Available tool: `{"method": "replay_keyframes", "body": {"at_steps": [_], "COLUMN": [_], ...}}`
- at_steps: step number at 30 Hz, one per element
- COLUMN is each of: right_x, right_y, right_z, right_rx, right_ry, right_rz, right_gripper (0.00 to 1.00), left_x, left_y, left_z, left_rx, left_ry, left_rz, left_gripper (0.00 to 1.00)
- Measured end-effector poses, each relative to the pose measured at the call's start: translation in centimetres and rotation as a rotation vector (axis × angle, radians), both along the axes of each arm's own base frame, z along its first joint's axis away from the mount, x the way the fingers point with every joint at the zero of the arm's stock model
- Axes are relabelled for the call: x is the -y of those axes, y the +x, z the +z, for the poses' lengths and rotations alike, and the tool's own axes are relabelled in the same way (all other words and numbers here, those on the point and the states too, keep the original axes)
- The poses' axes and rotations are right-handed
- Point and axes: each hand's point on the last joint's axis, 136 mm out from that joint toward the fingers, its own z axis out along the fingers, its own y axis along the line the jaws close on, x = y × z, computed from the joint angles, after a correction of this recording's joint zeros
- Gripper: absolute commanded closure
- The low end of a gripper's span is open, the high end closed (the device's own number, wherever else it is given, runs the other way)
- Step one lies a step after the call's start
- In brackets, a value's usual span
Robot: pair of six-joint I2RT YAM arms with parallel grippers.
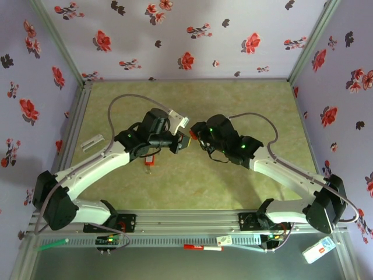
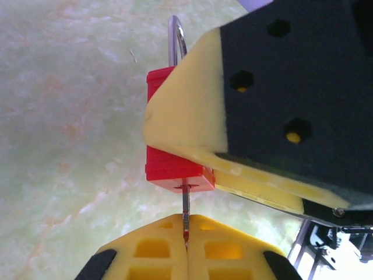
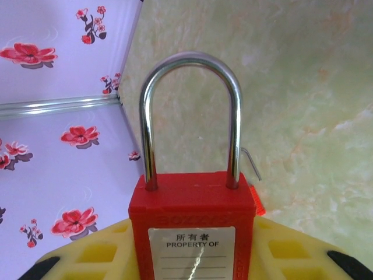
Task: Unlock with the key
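Peering down with the top camera, you just get the two arms meeting nose to nose over the green mat [image 1: 192, 192], left gripper [image 1: 176, 144] and right gripper [image 1: 198, 135] nearly touching, and whatever sits between them is too small to read from up there. The wrist cams fill that in. The left wrist one looks up along the red padlock [image 2: 175, 169] from below. The key [image 2: 185, 201] sticks out of the left fingers [image 2: 157, 248], and its thin metal blade meets the underside of the padlock, right at the keyhole as far as I can tell. Those fingers are pressed together on the key, with its head buried between them. You can also see one yellow pad [image 2: 186, 111] of the right gripper lying flat against the padlock's side.

The right wrist cam gives the padlock face-on instead. Its body is pinched between the right gripper's two yellow fingers, the steel shackle [image 3: 192, 64] stands upright with both legs seated in the body, and a white label [image 3: 192, 248] reads "PROPERTY OF". A thin bent wire [image 3: 252, 165] pokes out just right of the padlock's shackle.

Back in the top view, a small red thing [image 1: 150, 161] lies on the mat near the padlock, toward the arm bases. I can't tell what it is. A white piece [image 1: 93, 142] lies well off to the padlock's left.
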Motion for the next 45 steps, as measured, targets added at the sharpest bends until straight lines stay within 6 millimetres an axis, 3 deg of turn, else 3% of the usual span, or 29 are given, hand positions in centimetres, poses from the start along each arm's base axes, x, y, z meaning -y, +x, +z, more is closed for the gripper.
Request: {"method": "replay_keyframes", "body": {"at_steps": [7,14,16,18,20,22,30,39,45], "right_x": [1.3,1.9,1.9,2.0,2.2,2.3,0.8,-0.3,-0.6], "right_y": [0.7,1.1,1.0,0.8,0.6,0.2,-1.7,-2.7,-3.3], "right_z": [-0.4,-0.5,-0.7,-0.8,-0.4,0.1,0.8,0.3,-1.7], "right_rx": [0.008,0.017,0.015,0.009,0.009,0.01,-0.031,-0.062,-0.107], "right_ry": [-0.038,-0.057,-0.059,-0.054,-0.04,-0.022,0.049,0.063,0.006], "right_rz": [-0.057,-0.084,-0.084,-0.081,-0.074,-0.062,0.061,0.141,0.17], "right_gripper": [1.0,1.0,1.0,1.0,1.0,1.0,1.0,1.0,1.0], "left_x": [2.5,3.1,3.1,3.1,2.8,2.6,1.0,-0.1,-0.5], "left_y": [1.2,1.4,1.4,1.1,1.2,1.1,-0.7,-3.5,-5.0], "left_z": [0.0,-0.1,-0.3,-0.4,-0.7,-0.5,0.5,3.1,4.4], "left_rx": [-0.227,-0.257,-0.259,-0.26,-0.259,-0.251,-0.208,-0.192,-0.191], "left_ry": [-0.164,-0.219,-0.217,-0.214,-0.211,-0.219,-0.269,-0.354,-0.406], "left_rz": [0.089,0.114,0.114,0.111,0.128,0.133,0.125,0.085,0.057], "left_gripper": [1.0,0.98,0.87,0.64,0.54,0.5,0.44,0.4,0.41]}}
